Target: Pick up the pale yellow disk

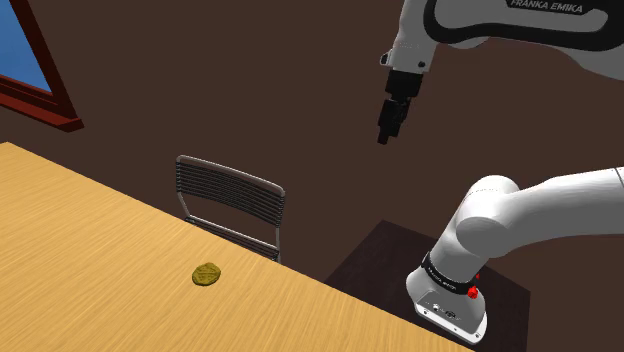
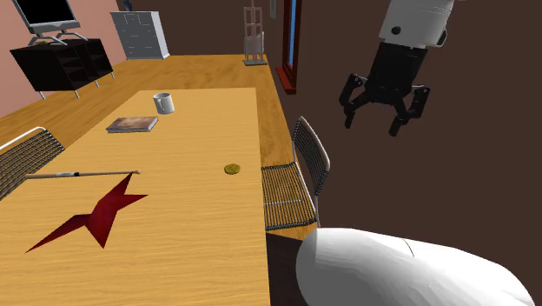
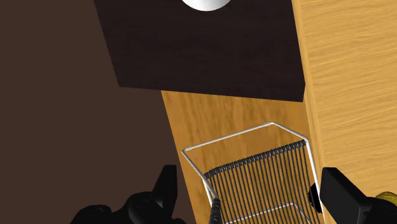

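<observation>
So, one big wooden table (image 2: 200, 96) takes up most of the scene. One white arm (image 1: 540, 215) sits on its dark stand (image 1: 365, 262) off the table's edge. Two wire chairs: one (image 2: 295, 178) tucked at the edge near the stand, another (image 2: 22, 161) on the opposite side.

On the table, there's one flat red star (image 2: 95, 217), one long stick (image 2: 78, 174) just beside it, one book (image 2: 132, 124) and one mug (image 2: 164, 103).

The gripper (image 2: 375, 120) hangs in the air above the nearer chair, fingers (image 3: 167, 188) spread wide with nothing between them.

The single disk (image 1: 207, 272) is yellowish and lies flat on the table close to that chair's edge, well apart from the gripper.
</observation>
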